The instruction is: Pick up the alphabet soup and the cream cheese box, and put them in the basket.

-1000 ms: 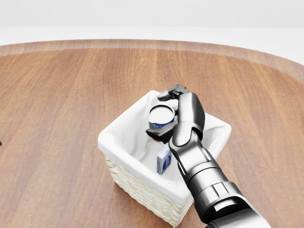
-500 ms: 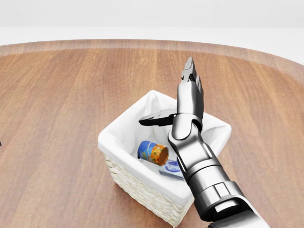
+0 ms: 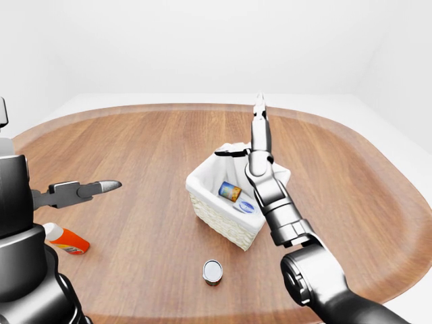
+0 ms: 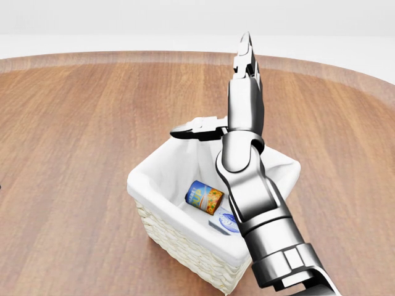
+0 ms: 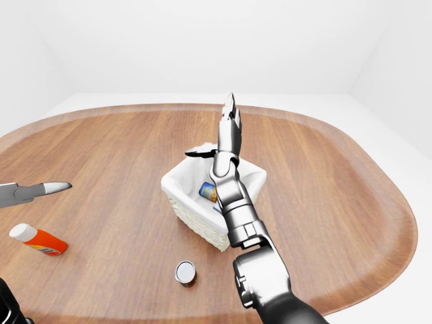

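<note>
The alphabet soup can [image 4: 205, 197] lies on its side inside the white-lined wicker basket [image 4: 176, 245] in the middle of the head view. Beside it, low in the basket, lies the cream cheese box [image 4: 226, 222], partly hidden by my right forearm. My right hand [image 4: 213, 86] stands above the basket, open, two fingers [image 4: 247, 58] pointing up and the thumb out to the left, holding nothing. My left hand [image 3: 91, 190] hovers open at the left of the left-eye view, far from the basket.
An orange-and-white bottle [image 3: 66, 239] lies on the wooden table [image 3: 135, 148] at the left. A small upright can [image 3: 212, 272] stands below the basket. The table's rounded edge runs near the bottom of the eye views.
Earlier my right hand held the soup can over the basket. It let go, the can dropped in onto its side, and the open hand has risen.
</note>
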You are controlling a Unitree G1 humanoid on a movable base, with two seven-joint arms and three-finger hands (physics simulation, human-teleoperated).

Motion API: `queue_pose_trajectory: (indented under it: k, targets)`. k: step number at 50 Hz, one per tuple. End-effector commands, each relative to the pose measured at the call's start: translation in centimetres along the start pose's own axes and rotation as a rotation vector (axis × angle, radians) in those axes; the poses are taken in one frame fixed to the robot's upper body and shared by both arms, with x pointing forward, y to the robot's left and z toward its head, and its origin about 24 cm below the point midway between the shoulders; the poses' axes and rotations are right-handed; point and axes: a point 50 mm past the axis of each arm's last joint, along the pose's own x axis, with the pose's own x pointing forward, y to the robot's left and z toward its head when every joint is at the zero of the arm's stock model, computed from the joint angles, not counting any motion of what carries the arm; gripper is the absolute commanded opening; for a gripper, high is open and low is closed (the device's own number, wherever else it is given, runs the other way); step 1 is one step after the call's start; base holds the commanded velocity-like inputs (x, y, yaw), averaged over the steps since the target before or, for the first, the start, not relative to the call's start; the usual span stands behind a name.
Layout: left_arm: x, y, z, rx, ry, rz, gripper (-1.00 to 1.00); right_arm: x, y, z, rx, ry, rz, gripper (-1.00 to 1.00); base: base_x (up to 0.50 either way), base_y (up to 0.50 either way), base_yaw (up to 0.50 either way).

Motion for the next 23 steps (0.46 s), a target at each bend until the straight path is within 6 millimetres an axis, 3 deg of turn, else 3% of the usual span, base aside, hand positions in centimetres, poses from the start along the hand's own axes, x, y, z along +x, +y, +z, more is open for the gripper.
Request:
queue_pose_trajectory:
  k: [1, 15, 23]
  targets:
    - [0.0, 0.2, 0.1, -0.052, -0.016, 0.021, 1.00, 0.0, -1.4, 2.6, 0.074, -0.106, -0.044, 1.00, 0.00, 0.00, 0.00]
    - [-0.1, 0.1, 0.0, -0.056, -0.009, 0.022, 1.00, -0.4, -2.2, 4.9, 0.107, -0.204, -0.098, 1.00, 0.00, 0.00, 0.00]
    - [0.0, 0.2, 0.5, -0.045, -0.031, 0.018, 1.00, -0.6, -2.5, 5.0, 0.122, -0.214, -0.124, 1.00, 0.00, 0.00, 0.00]
